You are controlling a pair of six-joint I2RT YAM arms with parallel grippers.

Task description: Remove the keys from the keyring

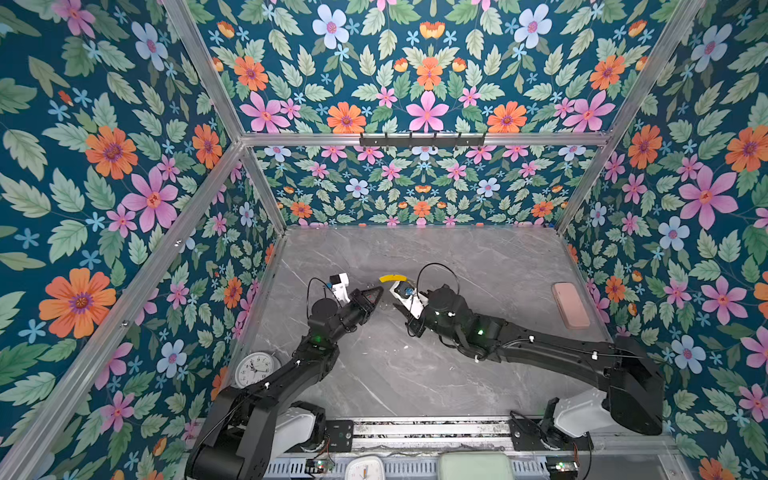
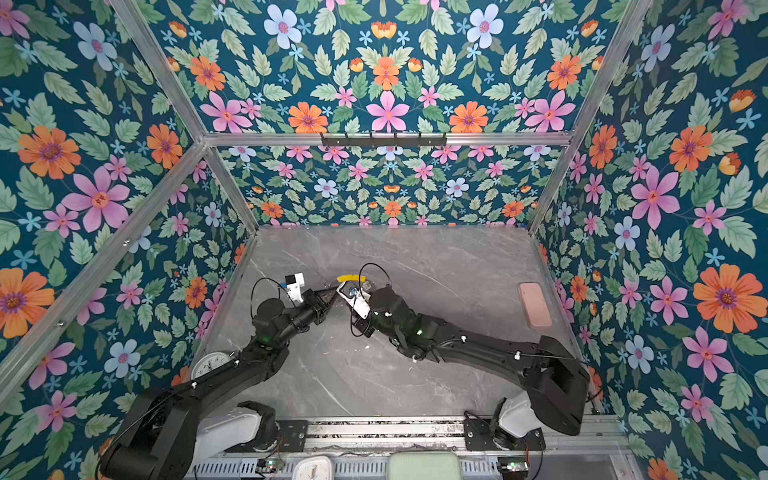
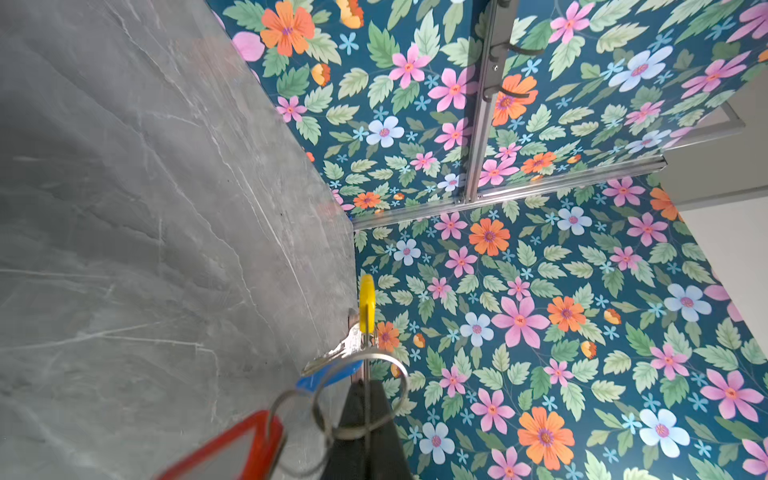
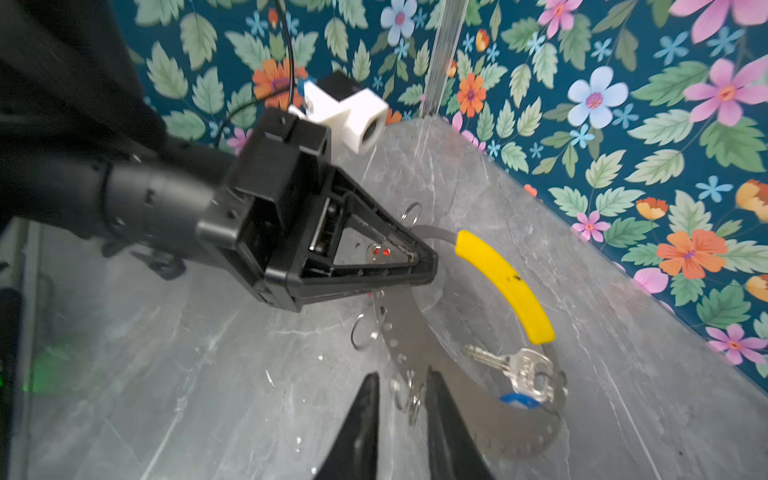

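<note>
In both top views, found keyring point(image 1: 392, 277) between the 2 grippers, left gripper point(image 1: 379, 289) clamped on it. From left wrist, saw 2 keys point(image 3: 330, 357) hanging on. From right wrist, showed right gripper point(image 4: 402, 374) narrowly parted around small loops point(image 4: 409, 399). Steadying step, seemingly; next called for pinching 1 key's loop.

Two keys point(image 4: 515, 368), one keyring point(image 4: 503, 278), one pink case point(image 1: 570, 305)
</note>
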